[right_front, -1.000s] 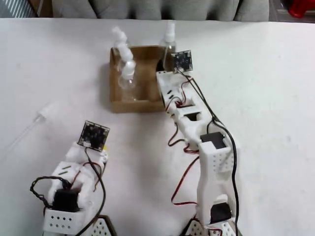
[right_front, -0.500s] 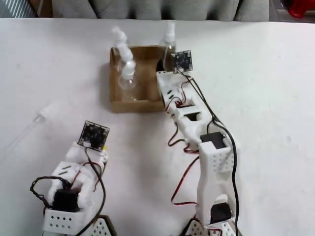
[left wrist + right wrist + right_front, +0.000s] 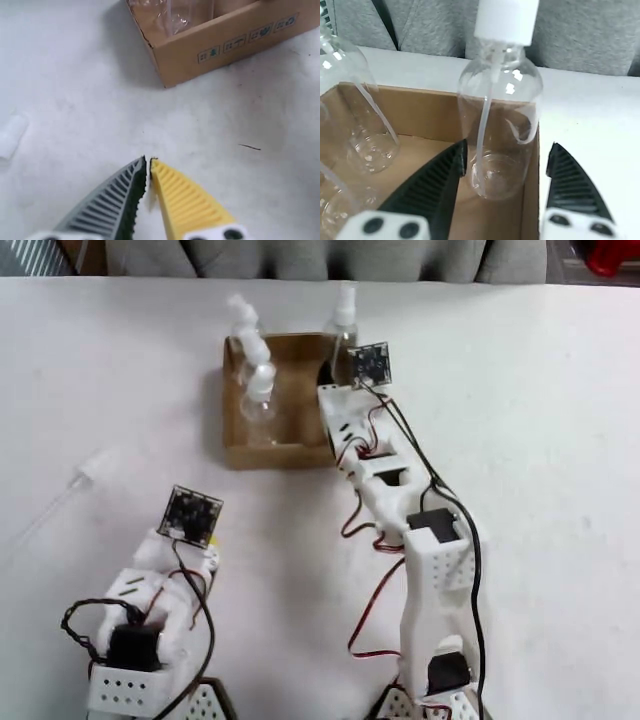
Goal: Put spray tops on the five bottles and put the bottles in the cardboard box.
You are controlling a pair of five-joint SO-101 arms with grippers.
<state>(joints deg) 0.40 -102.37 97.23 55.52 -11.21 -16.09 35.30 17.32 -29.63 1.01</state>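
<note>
The cardboard box [image 3: 240, 445] sits at the table's middle back and holds several clear bottles with white spray tops. Three of them [image 3: 258, 375] line the box's left wall. Another capped bottle [image 3: 343, 318] [image 3: 500, 125] stands upright in the far right corner. My right gripper [image 3: 505, 160] is open at that corner, its black fingers [image 3: 437, 182] on either side of this bottle, apart from it. My left gripper [image 3: 148, 162] is shut and empty, low over the table in front of the box [image 3: 225, 45]. A loose spray top [image 3: 88, 472] with its tube lies on the table to the left.
The right arm [image 3: 400, 500] stretches from the front edge up to the box's right wall. The left arm [image 3: 150, 600] is folded at the front left. A grey cloth surface [image 3: 590, 35] rises behind the table's back edge.
</note>
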